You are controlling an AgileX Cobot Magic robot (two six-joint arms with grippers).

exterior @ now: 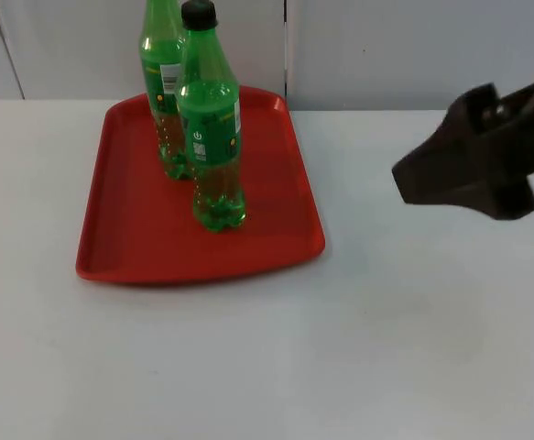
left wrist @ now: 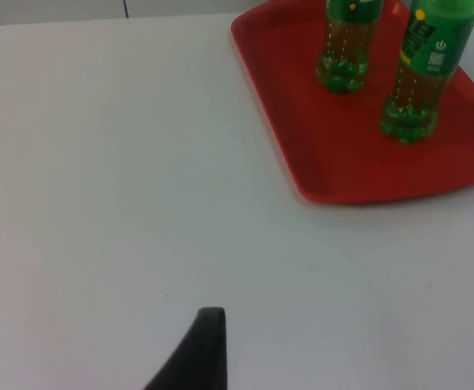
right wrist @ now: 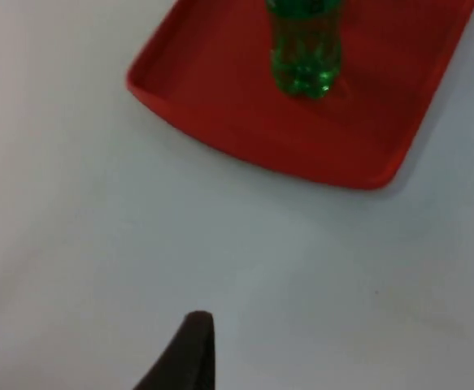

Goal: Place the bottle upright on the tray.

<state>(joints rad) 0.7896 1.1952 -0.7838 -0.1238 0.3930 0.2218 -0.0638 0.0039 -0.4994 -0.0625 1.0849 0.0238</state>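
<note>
Two green bottles stand upright on the red tray (exterior: 129,243). The front bottle (exterior: 212,137) has a black cap; the second bottle (exterior: 161,82) stands just behind it to the left. My right gripper (exterior: 411,179) hangs above the table, well to the right of the tray and apart from both bottles. The right wrist view has the front bottle (right wrist: 304,49) on the tray (right wrist: 220,106). My left gripper (left wrist: 208,329) waits over bare table, away from the tray (left wrist: 342,162), with the front bottle (left wrist: 422,73) and the rear bottle (left wrist: 346,49) ahead of it.
The white table (exterior: 358,348) spreads out in front of and to the right of the tray. The grey partition wall (exterior: 386,46) rises right behind the tray's far edge.
</note>
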